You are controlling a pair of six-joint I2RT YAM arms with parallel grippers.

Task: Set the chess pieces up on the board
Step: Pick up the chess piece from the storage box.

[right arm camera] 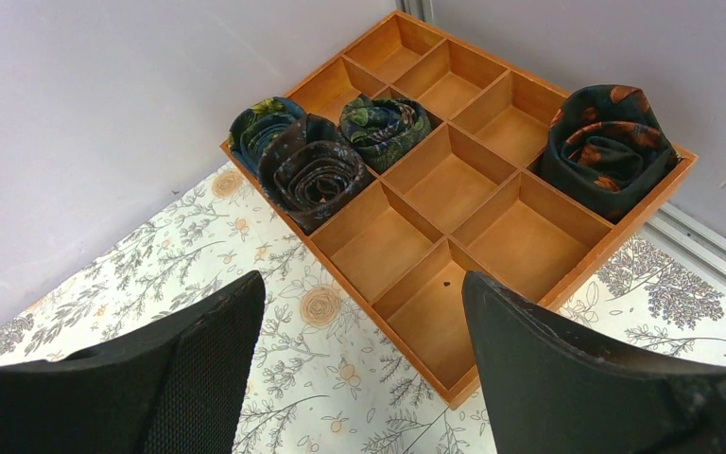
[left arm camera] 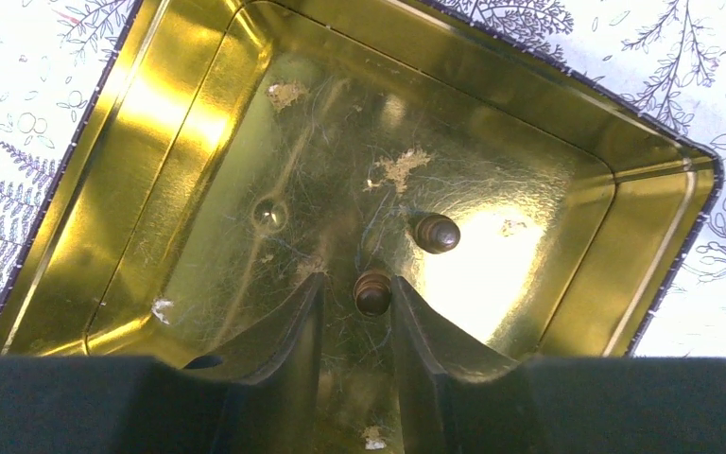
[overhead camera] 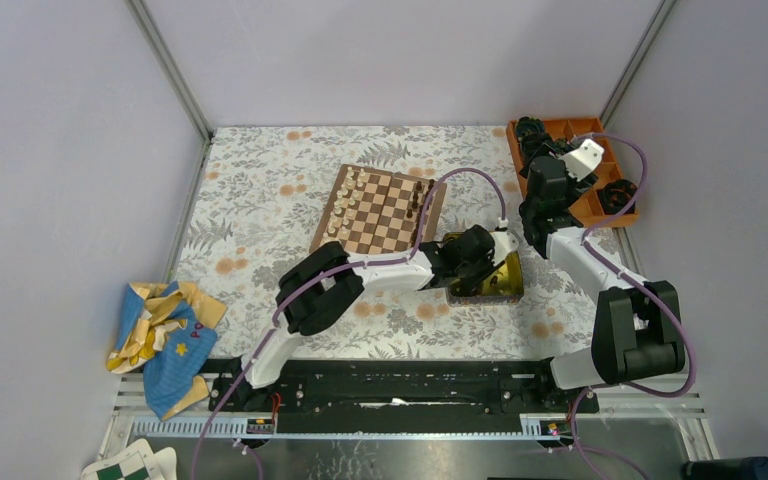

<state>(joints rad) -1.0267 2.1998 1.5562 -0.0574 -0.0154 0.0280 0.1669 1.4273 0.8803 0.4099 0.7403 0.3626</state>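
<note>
Seen from above, the board (overhead camera: 380, 210) lay mid-table with cream chessmen (overhead camera: 345, 205) along its left edge and dark chessmen (overhead camera: 418, 200) along its right, and the left arm (overhead camera: 390, 272) reached into the yellow tin (overhead camera: 508, 288) just beside it. At the left wrist, the left gripper (left arm camera: 357, 284) sat low in the tin, jaws narrowed around a dark piece (left arm camera: 372, 291); whether they pinched it could not be told, and a second dark piece (left arm camera: 436, 233) sat near. At the right wrist, the right gripper (right arm camera: 364, 293) hung spread wide and empty above an orange divided tray (right arm camera: 520, 236) holding rolled cloths (right arm camera: 314, 175).
</note>
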